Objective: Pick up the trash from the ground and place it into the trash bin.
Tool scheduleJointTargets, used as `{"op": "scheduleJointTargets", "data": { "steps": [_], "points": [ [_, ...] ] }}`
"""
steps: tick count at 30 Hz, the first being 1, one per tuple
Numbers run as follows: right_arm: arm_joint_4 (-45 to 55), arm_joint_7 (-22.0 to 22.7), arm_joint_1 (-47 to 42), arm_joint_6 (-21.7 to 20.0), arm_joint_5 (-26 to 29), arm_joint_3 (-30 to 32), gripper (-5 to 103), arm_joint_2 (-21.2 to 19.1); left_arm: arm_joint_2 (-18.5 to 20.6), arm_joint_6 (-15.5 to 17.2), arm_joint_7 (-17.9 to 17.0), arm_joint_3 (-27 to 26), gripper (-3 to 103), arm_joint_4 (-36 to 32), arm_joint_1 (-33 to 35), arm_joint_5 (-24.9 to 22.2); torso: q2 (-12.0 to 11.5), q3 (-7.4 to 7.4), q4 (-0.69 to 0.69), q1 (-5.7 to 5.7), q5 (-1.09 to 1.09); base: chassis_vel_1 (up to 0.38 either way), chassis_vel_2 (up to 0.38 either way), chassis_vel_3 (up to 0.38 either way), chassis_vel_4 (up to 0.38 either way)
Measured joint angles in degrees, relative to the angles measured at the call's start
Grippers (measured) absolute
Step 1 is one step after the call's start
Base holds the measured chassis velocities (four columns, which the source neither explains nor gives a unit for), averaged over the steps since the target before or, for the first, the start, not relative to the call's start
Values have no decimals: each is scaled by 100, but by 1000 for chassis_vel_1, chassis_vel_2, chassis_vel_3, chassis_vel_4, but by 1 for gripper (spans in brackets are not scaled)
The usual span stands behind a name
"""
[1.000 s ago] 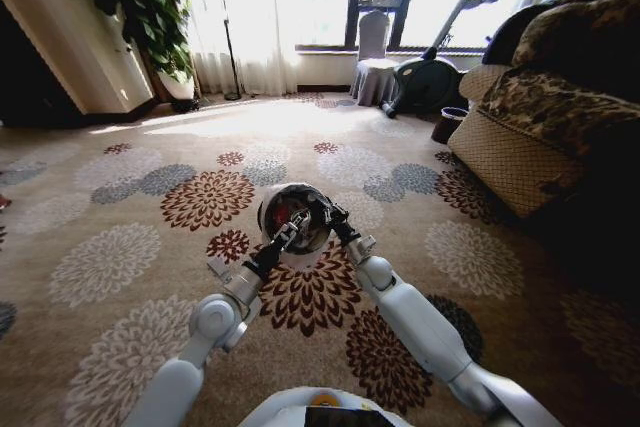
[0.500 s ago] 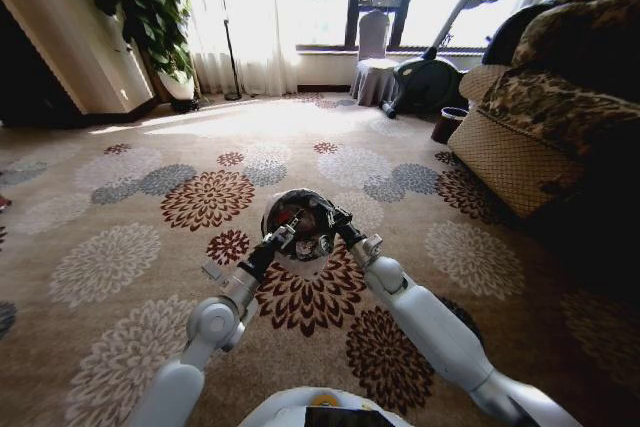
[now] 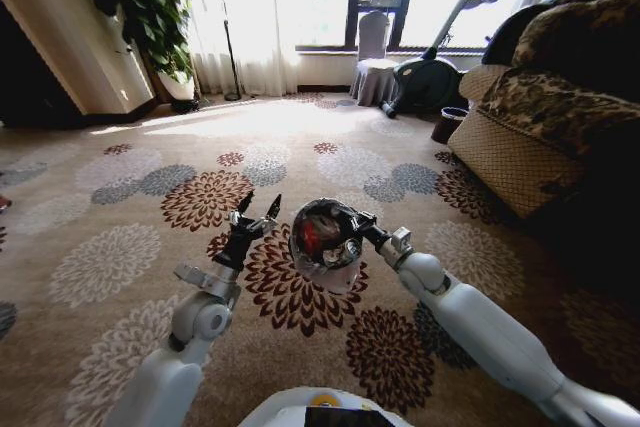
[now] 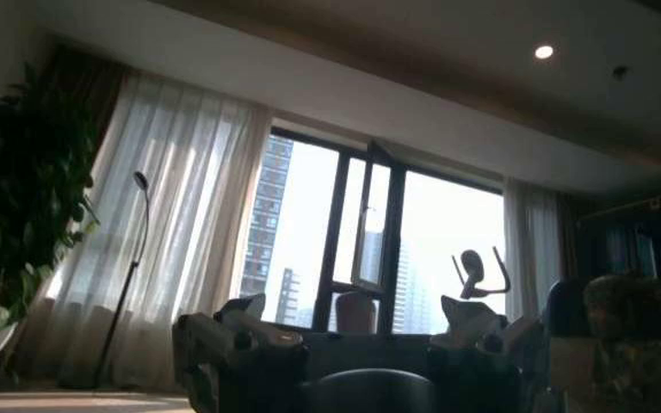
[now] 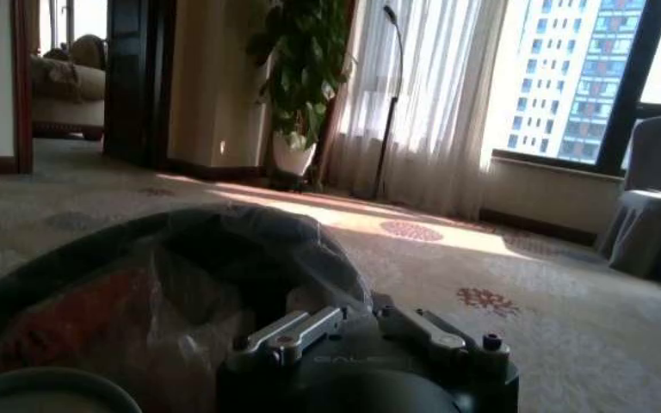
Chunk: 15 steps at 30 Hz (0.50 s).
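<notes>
The trash bin is held up off the carpet by the right gripper, whose fingers are pinched on the rim on the bin's right side, so that the bin hangs tilted with its mouth turned toward the robot. In the right wrist view the fingers are seen closed over the dark rim and the pale bag liner just beyond them. Inside the liner something red and something pale can be made out, and these are taken to be trash already collected, though the single pieces cannot be told apart. The left gripper is raised just beside the bin on its left, clear of the rim, with its fingers spread and nothing between them; the same spread fingers are seen against the window in the left wrist view. No litter is to be seen on the visible stretch of carpet around the robot. The collecting is therefore judged to be well advanced or finished, with the bin yet to be set down; whether more trash lies elsewhere cannot be told.
</notes>
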Motion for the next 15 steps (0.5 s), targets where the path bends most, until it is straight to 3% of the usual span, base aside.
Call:
{"op": "scheduleJointTargets", "data": {
  "steps": [4,6,7,8,10,11,15],
  "points": [
    [167,2,-143,-265,413,155,0,-268,25,74,-350,-491,100,177,203,531,0,0,-3,0,2,0,0,0,0],
    [495,-2,-500,-517,861,492,0,-543,87,569,-766,-1085,100,217,719,854,0,-1,3,0,0,0,0,0,0],
    [495,-2,-500,-517,861,492,0,-543,87,569,-766,-1085,100,217,719,854,0,-1,3,0,0,0,0,0,0],
    [663,-4,-825,-596,1015,812,0,-642,101,767,-1021,-1341,100,215,1066,873,0,-1,5,0,1,0,0,0,0],
    [957,-2,-1476,-705,1089,1540,0,-660,-33,961,-1213,-1777,100,187,1548,848,0,-2,6,-1,0,0,0,0,0],
    [957,-2,-1476,-705,1089,1540,0,-660,-33,961,-1213,-1777,100,187,1548,848,0,-2,6,-1,0,0,0,0,0],
    [1328,-1,-2628,-788,877,2968,0,-377,-391,1084,-1220,-2035,100,-123,1988,574,0,-2,5,-1,1,0,0,0,0]
  ]
}}
